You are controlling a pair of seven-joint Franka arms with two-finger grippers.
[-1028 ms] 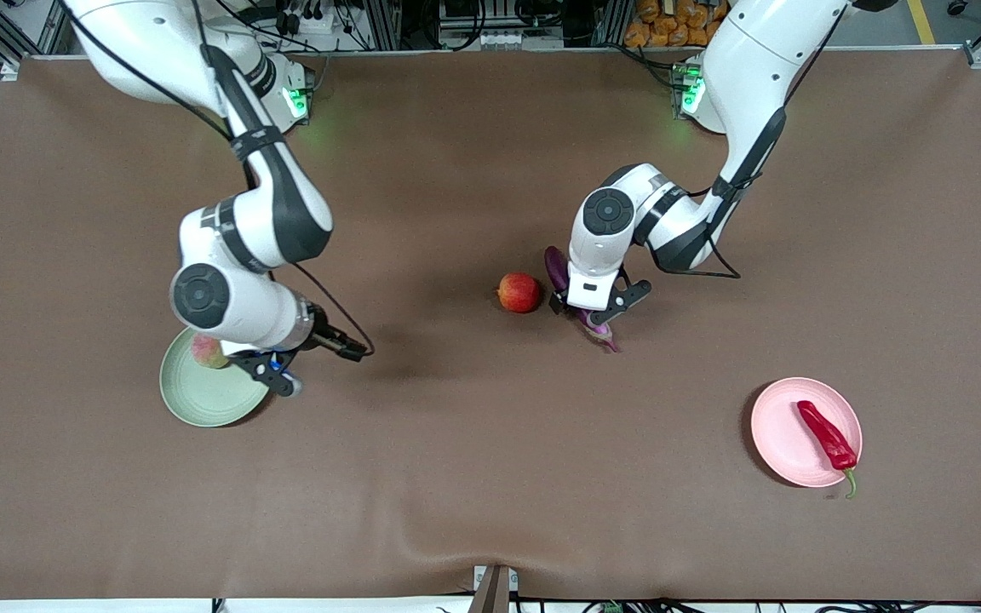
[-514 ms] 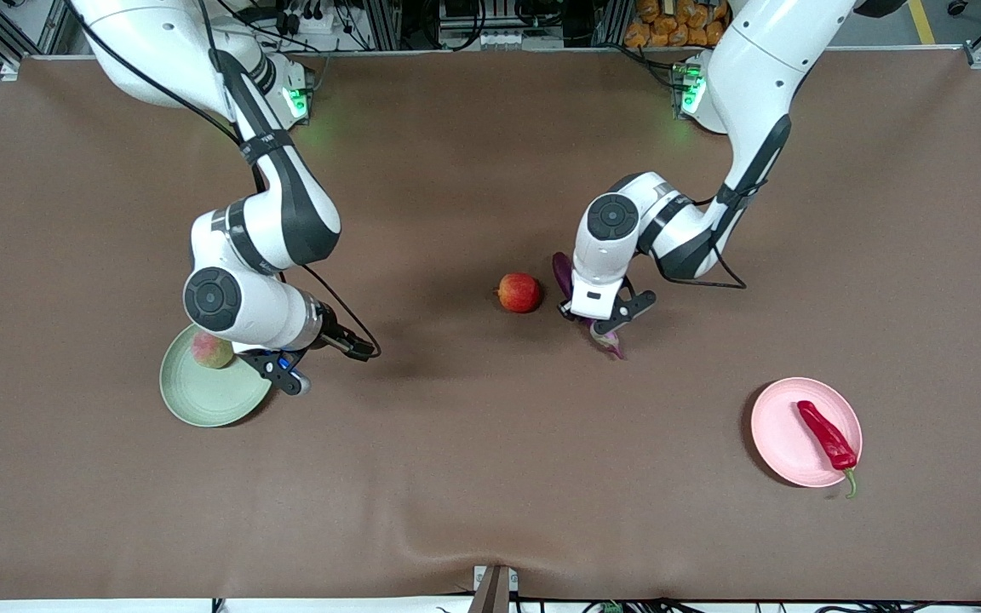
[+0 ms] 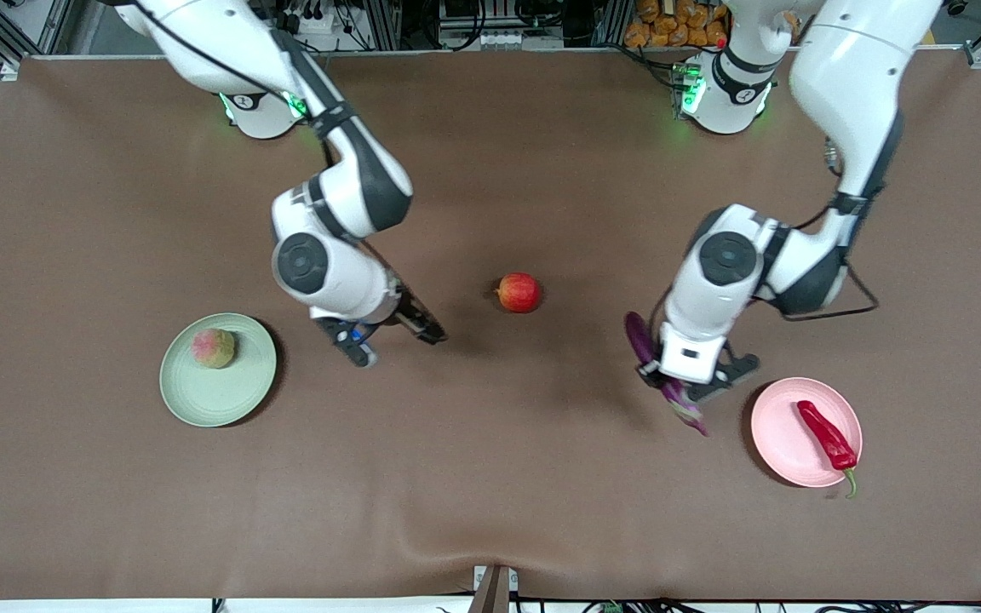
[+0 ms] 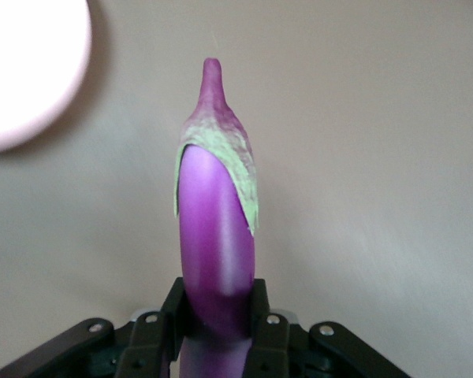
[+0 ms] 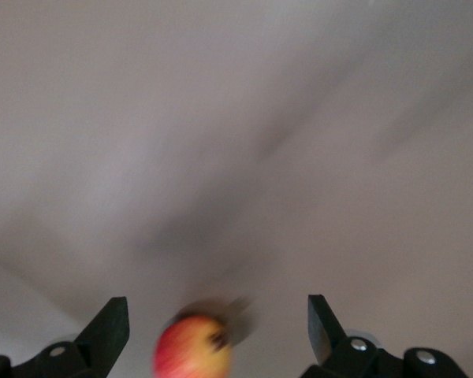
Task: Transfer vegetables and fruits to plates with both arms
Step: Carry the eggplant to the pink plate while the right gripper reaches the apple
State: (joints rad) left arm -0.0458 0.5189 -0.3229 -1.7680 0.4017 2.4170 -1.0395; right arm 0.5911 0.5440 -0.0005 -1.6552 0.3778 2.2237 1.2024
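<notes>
Glossy, smooth purple eggplant [image 4: 215, 228] with a dull green cap; shiny red chili [image 3: 828, 436] on a matt pink plate [image 3: 776, 434]; matt brown cloth-covered table [image 3: 490, 477]

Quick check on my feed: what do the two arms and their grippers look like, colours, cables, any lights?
Both arms are glossy white jointed shells with dark grey-black bands and round dark joint caps. Black cables run along each. Green lights glow at both bases. The left gripper and right gripper are dark, two-fingered, on black bracket-like frames with small silver screws; the right one shows a small blue spot.
</notes>
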